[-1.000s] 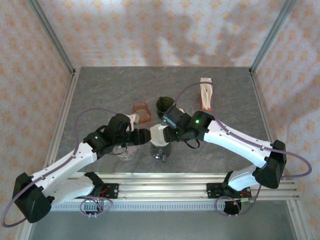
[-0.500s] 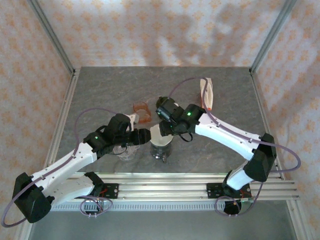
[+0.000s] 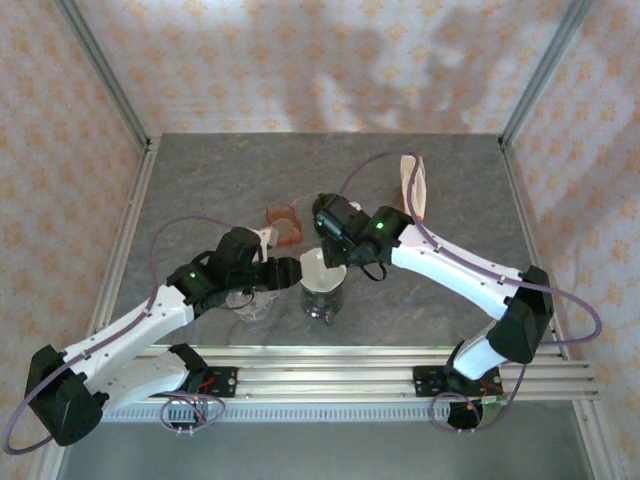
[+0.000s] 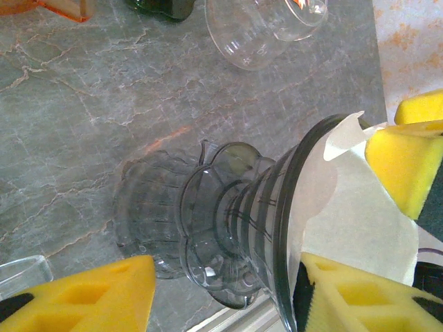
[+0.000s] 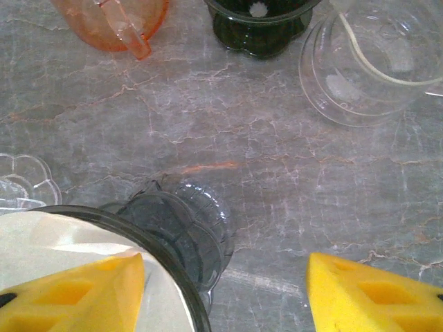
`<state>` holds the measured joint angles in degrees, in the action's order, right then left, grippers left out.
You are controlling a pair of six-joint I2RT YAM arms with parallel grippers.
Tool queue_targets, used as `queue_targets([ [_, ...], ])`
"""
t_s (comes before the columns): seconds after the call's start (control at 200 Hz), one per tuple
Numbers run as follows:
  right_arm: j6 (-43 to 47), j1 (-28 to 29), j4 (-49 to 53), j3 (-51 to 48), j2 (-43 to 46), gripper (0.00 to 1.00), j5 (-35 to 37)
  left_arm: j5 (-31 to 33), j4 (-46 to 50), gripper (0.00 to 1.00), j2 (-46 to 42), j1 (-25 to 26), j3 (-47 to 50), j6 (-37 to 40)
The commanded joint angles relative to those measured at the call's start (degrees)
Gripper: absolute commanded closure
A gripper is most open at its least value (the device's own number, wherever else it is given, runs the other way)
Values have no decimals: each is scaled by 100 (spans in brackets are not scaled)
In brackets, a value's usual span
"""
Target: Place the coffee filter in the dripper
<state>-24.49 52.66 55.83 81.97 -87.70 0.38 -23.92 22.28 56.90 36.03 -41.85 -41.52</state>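
**Filter sits in the dripper, both end effectors at its rim**

The smoky grey dripper [image 3: 322,295] stands on a ribbed glass vessel on the marbled grey surface [image 3: 220,180], near the front edge and between my two arms. The white coffee filter [image 4: 360,228] lies inside its cone, and one paper corner sticks up past the rim.

My left end effector [image 4: 225,277] comes in from the left with its yellow pads spread about halfway. One pad is inside the mouth against the paper and the other is outside, down by the scalloped base. The dripper wall runs between them, but I cannot tell whether they actually clamp it.

My right end effector [image 5: 227,270] hangs over the dripper from behind, jaws apart and gripping nothing. Its left pad is over the filter inside the rim. Its right pad is outside, well clear of the wall, above bare surface.

Further back are an orange dripper [image 5: 114,21], a dark green dripper [image 5: 257,21] and a clear glass vessel [image 5: 377,62], all apart from the grey one. A pack of filters [image 3: 413,188] lies at the back right.
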Motion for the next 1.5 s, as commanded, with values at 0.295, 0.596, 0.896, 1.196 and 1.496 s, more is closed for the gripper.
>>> queue_targets([
  [0.295, 505, -35, 24, 512, -291, 30, -269, 109, 49, 45, 49, 44, -27, 52],
  [0.596, 413, -36, -63, 671, -514, 30, -100, 98, 48, 45, 58, 44, -7, 56],
  [0.896, 268, -37, -8, 632, -388, 30, -71, 98, 48, 45, 43, 44, -7, 30],
  [1.196, -641, -28, 461, 103, 418, 32, -38, 108, 23, 45, 59, 44, 9, 13],
  [1.496, -1039, 340, 762, -194, 593, 34, -284, 133, -25, 45, 40, 47, 76, -22],
])
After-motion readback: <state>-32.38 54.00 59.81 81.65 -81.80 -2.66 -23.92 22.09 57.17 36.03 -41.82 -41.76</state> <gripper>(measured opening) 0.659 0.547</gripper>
